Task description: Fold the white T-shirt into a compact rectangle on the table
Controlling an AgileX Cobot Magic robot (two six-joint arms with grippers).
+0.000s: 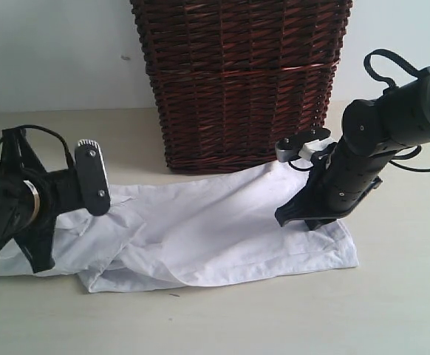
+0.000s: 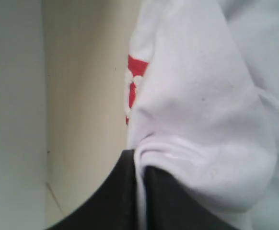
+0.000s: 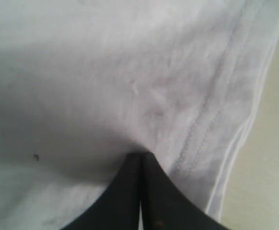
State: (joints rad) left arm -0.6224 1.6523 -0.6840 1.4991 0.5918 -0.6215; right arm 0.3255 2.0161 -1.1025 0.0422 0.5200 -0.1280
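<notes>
left end effector (image 2: pixel 140 165) pinching white T-shirt (image 1: pixel 215 229) | right end effector (image 3: pixel 140 160) closed | red print (image 2: pixel 137 67) unreadable

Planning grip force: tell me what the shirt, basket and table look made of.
Shirt: soft matte white cloth, likely cotton; it wrinkles and shows a stitched hem. Basket: dark brown wicker, visibly woven strands. Table: smooth matte beige surface, material unclear.
</notes>
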